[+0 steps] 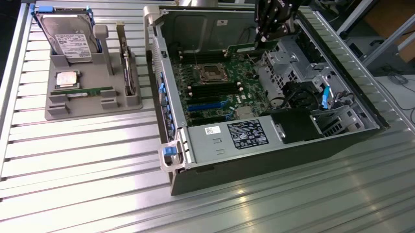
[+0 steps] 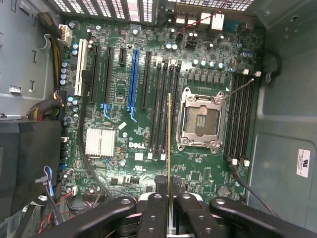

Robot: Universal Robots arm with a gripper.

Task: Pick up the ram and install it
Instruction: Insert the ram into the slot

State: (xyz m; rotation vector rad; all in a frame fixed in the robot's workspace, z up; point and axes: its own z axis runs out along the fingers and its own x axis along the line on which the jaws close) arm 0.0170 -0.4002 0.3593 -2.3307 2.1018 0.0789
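Gripper clamped on ram, held edge-on above memory slots beside CPU socket, inside case. My worry: stick looks between slots, not over one. Misaligned press could jam or bend it. Latch state unclear.

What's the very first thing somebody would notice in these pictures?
The big open computer case in the middle of the metal table, with its green motherboard bare. Over it, the black gripper is shut on the ram, a thin green stick held above the board. On the exterior view's left, a gray tray holds a hard drive and other parts.
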